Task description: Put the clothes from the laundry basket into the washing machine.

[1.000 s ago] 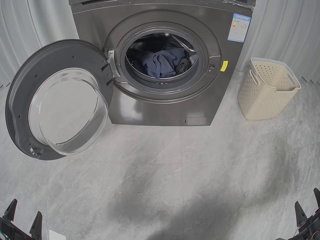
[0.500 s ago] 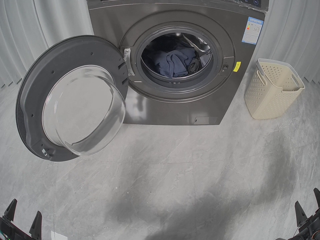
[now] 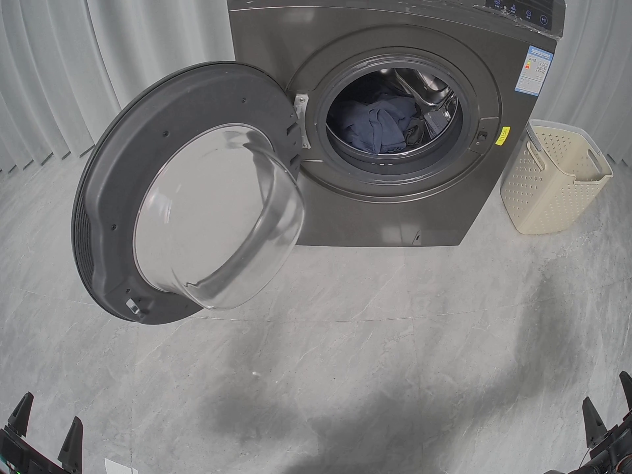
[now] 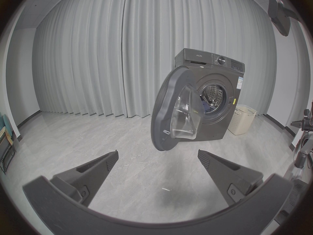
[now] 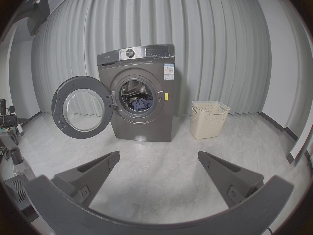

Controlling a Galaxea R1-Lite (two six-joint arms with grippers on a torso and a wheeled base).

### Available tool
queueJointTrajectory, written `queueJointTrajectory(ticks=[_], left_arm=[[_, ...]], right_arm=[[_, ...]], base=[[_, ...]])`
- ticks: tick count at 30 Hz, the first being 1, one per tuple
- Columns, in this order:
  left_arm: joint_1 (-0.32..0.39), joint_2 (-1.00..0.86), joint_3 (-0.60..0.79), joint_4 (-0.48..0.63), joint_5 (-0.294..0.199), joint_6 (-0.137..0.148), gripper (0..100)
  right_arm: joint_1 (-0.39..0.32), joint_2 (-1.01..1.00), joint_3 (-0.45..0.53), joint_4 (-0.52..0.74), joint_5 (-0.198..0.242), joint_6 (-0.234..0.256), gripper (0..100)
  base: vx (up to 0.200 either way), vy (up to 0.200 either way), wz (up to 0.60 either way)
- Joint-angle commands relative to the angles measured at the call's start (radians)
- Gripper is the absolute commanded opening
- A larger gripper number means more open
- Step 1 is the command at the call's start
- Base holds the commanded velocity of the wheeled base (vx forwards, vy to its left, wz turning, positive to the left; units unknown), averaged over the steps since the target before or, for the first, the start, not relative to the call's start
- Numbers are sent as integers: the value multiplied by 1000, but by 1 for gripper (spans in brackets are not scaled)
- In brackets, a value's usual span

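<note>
Since both the left gripper (image 4: 157, 152) and right gripper (image 5: 158, 152) are held open and empty, the laundry basket (image 3: 546, 199) (seemingly bare, just beside the washing machine (image 3: 395, 218)) should be checked first; clothes (image 3: 378, 126) lie in the drum.

Pale pleated curtain (image 5: 212, 49), grey marbled floor (image 3: 395, 363), white wall (image 5: 287, 66), perhaps a chair (image 4: 6, 144)

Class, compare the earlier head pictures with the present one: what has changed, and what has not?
The camera shifted: the whole head view slid right, so no thing itself moved. Nothing was gripped or released. The washing machine keeps its door open, the blue clothes lie inside, the laundry basket stands beside it, and the left gripper and right gripper stay open, empty.
</note>
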Motion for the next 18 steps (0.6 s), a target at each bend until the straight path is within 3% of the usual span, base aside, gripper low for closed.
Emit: queueJointTrajectory(ticks=[1, 9, 12, 13, 14, 15, 16, 18], left_arm=[[1, -10, 16, 0, -4, 5, 100], [4, -12, 18, -2, -4, 33, 100], [4, -12, -70, -74, 9, -8, 100], [4, -12, -70, -74, 9, -8, 100], [2, 17, -168, -51, -4, -10, 100], [2, 17, -168, -51, -4, -10, 100], [-2, 89, -200, 7, -38, -8, 100], [-2, 169, -209, 3, -110, -10, 100]], right_arm=[[1, -9, 18, -1, 0, 0, 100], [1, -9, 18, 1, -2, 0, 100], [1, -9, 18, 1, -3, 2, 100], [1, -9, 18, 1, -3, 2, 100], [1, -10, 18, 1, -3, 0, 100], [1, -10, 18, 1, -3, 0, 100], [1, -9, 18, 1, -3, 0, 100], [1, -9, 18, 1, -3, 2, 100]], base=[[0, 0, 0], [0, 0, 0], [0, 0, 0], [0, 0, 0], [0, 0, 0], [0, 0, 0], [0, 0, 0], [0, 0, 0]])
